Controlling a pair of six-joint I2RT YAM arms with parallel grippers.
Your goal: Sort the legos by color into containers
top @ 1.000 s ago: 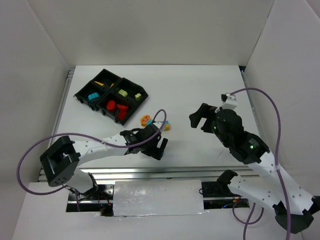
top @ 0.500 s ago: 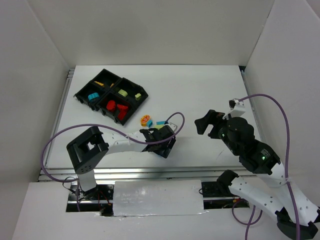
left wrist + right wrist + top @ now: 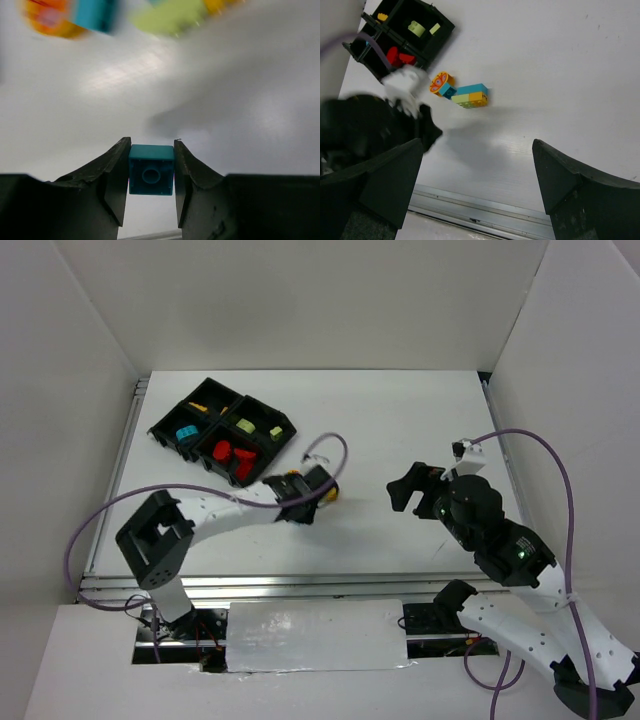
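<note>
Counting bricks: one teal brick (image 3: 151, 172) is clamped in the left gripper (image 3: 151, 159), with a jaw pressed on each side. I can't tell if it touches the table (image 3: 400, 420).

A loose cluster (image 3: 465, 92) lies on the table right by that gripper, in two lumps. One is a round orange piece (image 3: 441, 81) with a small teal bit touching it. The other is a joined block (image 3: 470, 95) of teal, pale green and orange.

The tray (image 3: 160, 433) has four compartments:
- one yellow-orange piece (image 3: 200, 407)
- one teal piece (image 3: 186, 432)
- two pale green pieces (image 3: 245, 425)
- red pieces (image 3: 232, 455), two or three, hard to split

The right gripper (image 3: 476, 145) has its fingers wide apart and holds nothing. It hangs over the table right of centre.

Half a second ago the left gripper sat on the near side of the cluster. It has since swung toward the tray, and in the top view its wrist now covers most of the cluster, with only orange and yellow bits peeking out. The right arm has barely moved. The tray contents are the same.

The tray sits far left, close to the table's left edge, and the cluster is just off its near-right corner. A wide stretch of white table lies between the two grippers and on to the far wall (image 3: 300, 300). A purple cable (image 3: 335, 445) loops above the left wrist.
</note>
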